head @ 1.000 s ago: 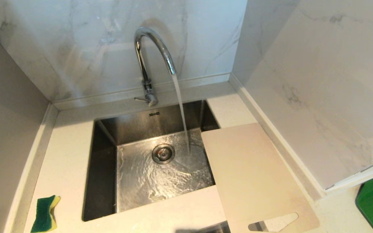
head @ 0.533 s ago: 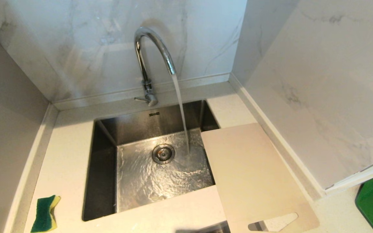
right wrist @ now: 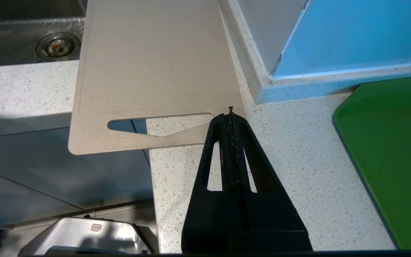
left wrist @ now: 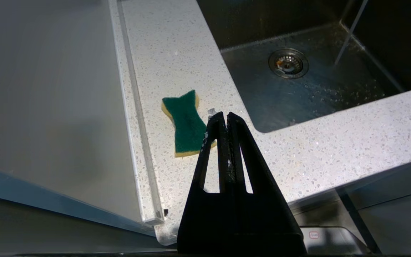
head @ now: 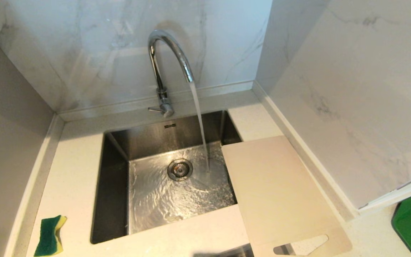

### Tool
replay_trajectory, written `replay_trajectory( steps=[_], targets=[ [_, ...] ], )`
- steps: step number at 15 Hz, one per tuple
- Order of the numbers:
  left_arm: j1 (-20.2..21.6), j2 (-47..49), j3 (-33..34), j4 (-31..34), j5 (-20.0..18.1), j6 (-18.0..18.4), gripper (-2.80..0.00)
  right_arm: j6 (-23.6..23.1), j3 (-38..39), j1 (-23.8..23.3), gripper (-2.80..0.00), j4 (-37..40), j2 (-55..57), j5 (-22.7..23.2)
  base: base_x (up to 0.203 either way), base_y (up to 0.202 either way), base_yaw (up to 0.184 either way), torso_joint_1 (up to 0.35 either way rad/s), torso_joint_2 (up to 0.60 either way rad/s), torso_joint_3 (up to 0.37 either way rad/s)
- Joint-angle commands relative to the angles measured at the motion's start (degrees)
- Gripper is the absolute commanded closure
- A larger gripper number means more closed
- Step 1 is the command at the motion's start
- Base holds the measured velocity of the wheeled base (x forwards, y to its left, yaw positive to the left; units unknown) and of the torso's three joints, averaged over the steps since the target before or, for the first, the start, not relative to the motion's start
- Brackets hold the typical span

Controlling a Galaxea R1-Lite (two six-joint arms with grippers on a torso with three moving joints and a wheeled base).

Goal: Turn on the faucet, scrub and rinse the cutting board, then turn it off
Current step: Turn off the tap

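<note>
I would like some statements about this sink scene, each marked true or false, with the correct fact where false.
1. Water runs from the tall chrome gooseneck faucet into the steel sink. True.
2. The cream-white plastic cutting board lies under the stream. False: it rests beside it, at the sink's right edge.
3. The green and yellow sponge lies in the sink. False: it lies on the speckled white countertop.
4. The left gripper and right gripper are shut and empty. True.

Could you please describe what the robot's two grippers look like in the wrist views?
Both the left gripper and the right gripper are matte black, each with two long tapering fingers with triangular cut-outs, widening into a broad black base. White specks dot the left fingers. No cables or markings show.
</note>
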Motion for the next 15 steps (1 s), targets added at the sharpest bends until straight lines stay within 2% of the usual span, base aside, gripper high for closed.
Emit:
replay_trajectory(
  steps=[1, 12, 13, 15],
  targets=[
    [0.04, -0.04, 0.0, -0.01, 0.01, 0.02, 0.0, 1.03, 0.09, 0.0, 0.0, 0.02, -0.2, -0.1, 0.0, 0.0, 0.0, 0.0, 0.0, 0.0],
    [0.04, -0.04, -0.09, 0.27, 0.09, 0.39, 0.0, 1.12, 0.0, 0.0, 0.0, -0.04, -0.11, -0.1, 0.0, 0.0, 0.0, 0.0, 0.0, 0.0],
    [0.04, -0.04, -0.51, 0.55, 0.31, 1.67, 0.0, 1.12, 0.0, 0.0, 0.0, -0.07, -0.11, -0.1, 0.0, 0.0, 0.0, 0.0, 0.0, 0.0],
    [0.0, 1.22, -5.52, 2.84, 0.67, 4.26, 0.0, 1.12, 0.0, -0.01, 0.0, 0.02, -0.11, -0.1, 0.0, 0.0, 0.0, 0.0, 0.0, 0.0]
  ],
)
